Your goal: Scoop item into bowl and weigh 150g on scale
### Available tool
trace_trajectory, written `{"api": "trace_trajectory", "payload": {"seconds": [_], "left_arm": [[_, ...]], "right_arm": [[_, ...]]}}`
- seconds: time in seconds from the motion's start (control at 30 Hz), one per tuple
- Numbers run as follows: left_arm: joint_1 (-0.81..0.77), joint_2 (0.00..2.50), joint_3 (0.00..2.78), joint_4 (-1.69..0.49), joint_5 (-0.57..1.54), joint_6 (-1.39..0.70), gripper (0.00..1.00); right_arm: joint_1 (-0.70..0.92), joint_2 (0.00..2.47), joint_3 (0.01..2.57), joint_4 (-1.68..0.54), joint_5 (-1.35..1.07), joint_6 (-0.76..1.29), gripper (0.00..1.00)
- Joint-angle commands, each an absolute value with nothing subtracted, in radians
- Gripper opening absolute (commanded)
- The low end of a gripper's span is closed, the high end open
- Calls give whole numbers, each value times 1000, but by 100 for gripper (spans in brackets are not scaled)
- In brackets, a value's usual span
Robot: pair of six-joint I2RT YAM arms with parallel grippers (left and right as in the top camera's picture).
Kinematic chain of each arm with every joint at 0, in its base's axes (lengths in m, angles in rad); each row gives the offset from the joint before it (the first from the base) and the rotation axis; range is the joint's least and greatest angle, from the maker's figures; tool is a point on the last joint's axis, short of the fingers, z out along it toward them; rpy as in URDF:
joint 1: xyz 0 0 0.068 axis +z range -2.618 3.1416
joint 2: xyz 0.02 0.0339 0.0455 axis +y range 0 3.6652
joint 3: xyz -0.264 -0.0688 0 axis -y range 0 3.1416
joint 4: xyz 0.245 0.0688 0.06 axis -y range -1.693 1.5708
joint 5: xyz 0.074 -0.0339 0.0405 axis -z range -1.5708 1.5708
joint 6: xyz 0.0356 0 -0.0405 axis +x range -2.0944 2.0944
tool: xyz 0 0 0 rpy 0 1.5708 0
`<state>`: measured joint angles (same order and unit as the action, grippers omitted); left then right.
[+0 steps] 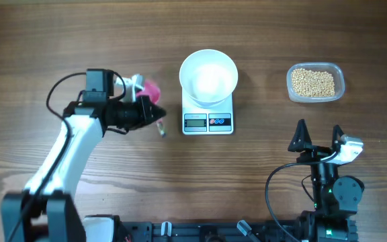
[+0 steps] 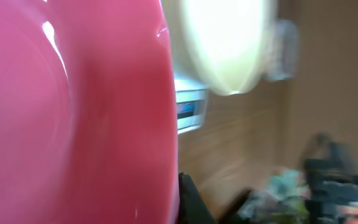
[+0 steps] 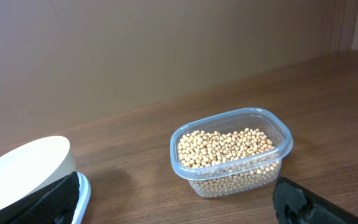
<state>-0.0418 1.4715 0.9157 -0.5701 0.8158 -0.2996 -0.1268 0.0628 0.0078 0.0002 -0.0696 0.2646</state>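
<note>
Between the fingers of the left hand (image 1: 154, 115), drawn fully together, sat the pink scoop (image 2: 73, 112), so close to the wrist camera that it filled the left of that view. The contact itself was hidden, but the hand read as clamped on the scoop's handle. Just beyond the fingertips the scale (image 1: 207, 119) lay flat on the tabletop (image 1: 79, 40), its display facing the robot and too small to read. The white bowl (image 1: 209, 75) stood centred on its platform, empty as far as the overhead view showed. Well past the bowl from that hand, the soybeans (image 1: 313, 82) lay heaped in a clear plastic tub (image 1: 342, 79). The right hand (image 1: 320, 136) waited near the tub with its fingers wide apart, holding nothing, the tub straight ahead of it.

The step in hand seemed to be carrying the scoop towards the bowl on the scale. Done well, that meant a firm, square hold on the handle so the scoop would not twist under load. The scoop then needed to pass the scale without nudging the bowl, since a knock would spoil the weighing. The open right hand looked well placed to steady the light tub while the scoop dug in.
</note>
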Motion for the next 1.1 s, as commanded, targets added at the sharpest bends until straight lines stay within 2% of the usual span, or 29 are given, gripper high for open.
{"api": "trace_trajectory", "payload": {"seconds": [0.0,0.2,0.23,0.3,0.43,0.6,0.63,0.7,0.8,0.97,1.07], "left_arm": [[-37,1396,934,-509,953,-498,4],[-77,1374,934,-385,953,-579,4],[-92,1374,934,-364,953,-585,4],[-145,1374,934,-302,951,-585,4],[-228,1374,934,-236,868,-590,4],[-318,1374,934,-205,694,-725,4],[-326,1374,934,-202,683,-736,4],[-344,1374,934,-195,669,-750,4],[-366,1374,934,-191,667,-749,4],[-384,1374,934,-190,659,-749,4],[-384,1374,934,-191,660,-749,4]], "right_arm": [[-123,64,5,1,-60,265,100],[-123,64,5,38,-65,301,100],[-123,64,5,61,-99,400,100],[-123,64,5,48,-217,796,100],[-123,68,5,28,-344,1299,100],[-123,69,5,26,-309,1785,100],[-123,69,5,28,-317,1829,100],[-123,69,5,39,-373,1848,100],[-123,69,5,115,-441,1769,100],[-123,69,14,438,-457,1631,100],[-123,73,82,442,-453,1514,100]]}}
